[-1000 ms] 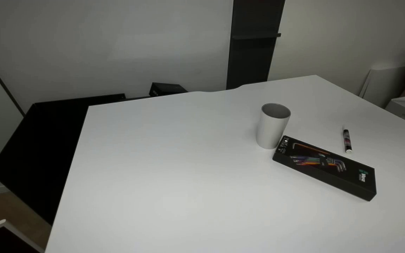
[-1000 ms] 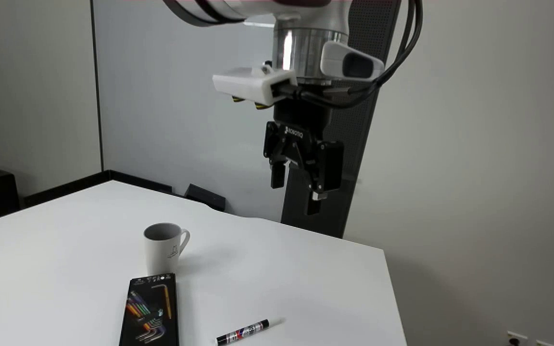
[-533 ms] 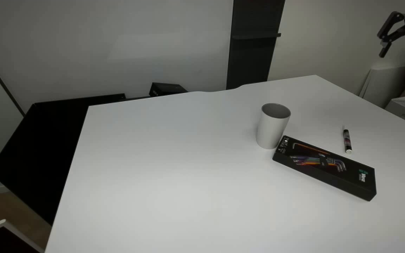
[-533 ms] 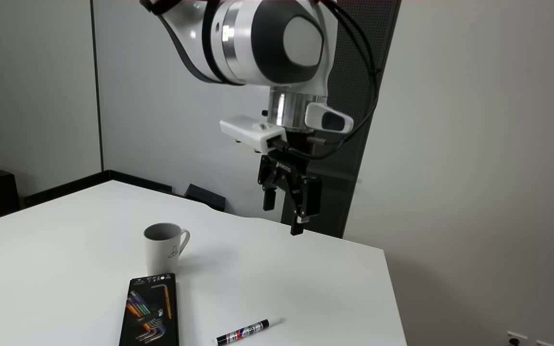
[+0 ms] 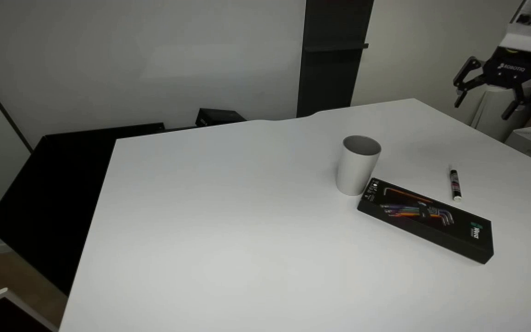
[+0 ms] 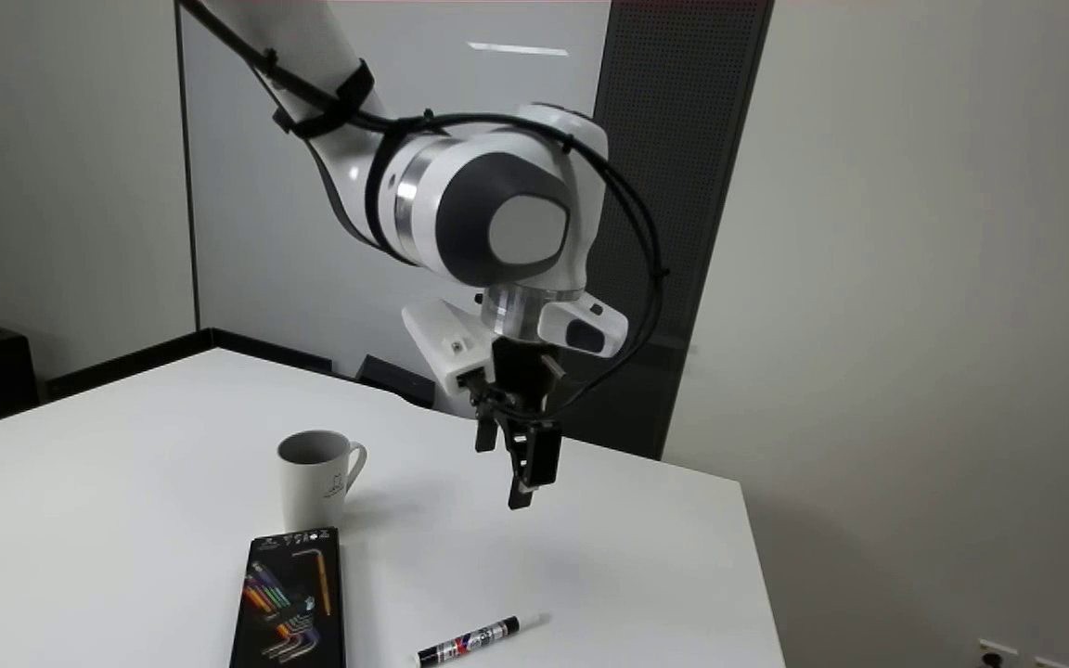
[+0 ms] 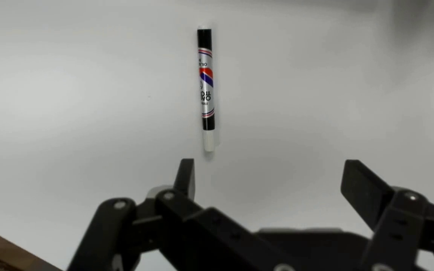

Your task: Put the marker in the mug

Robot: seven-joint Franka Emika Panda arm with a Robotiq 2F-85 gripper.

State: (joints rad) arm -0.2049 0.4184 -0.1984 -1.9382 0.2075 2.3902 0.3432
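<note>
The black marker [image 5: 455,185] with a whitish end lies flat on the white table, also seen in an exterior view [image 6: 470,642] and in the wrist view [image 7: 206,81]. The white mug [image 5: 356,170] stands upright, its handle showing in an exterior view [image 6: 312,492]; it is out of the wrist view. My gripper [image 5: 483,109] is open and empty, above the table, as an exterior view [image 6: 503,473] shows too. In the wrist view my gripper [image 7: 269,169] has its jaws wide apart. The marker lies ahead of the fingertips, nearer the left finger [image 7: 185,177], whitish end towards me.
A flat black box [image 5: 424,221] with pictures of coloured hex keys lies beside the mug, between it and the marker's side; it also shows in an exterior view [image 6: 289,594]. The white table [image 5: 228,230] ends at an edge near the wall.
My gripper has come down and moved towards the marker's side of the table, entering one exterior view, and its wrist has turned and tilted. It stays open. Marker, mug and box have not moved.
</note>
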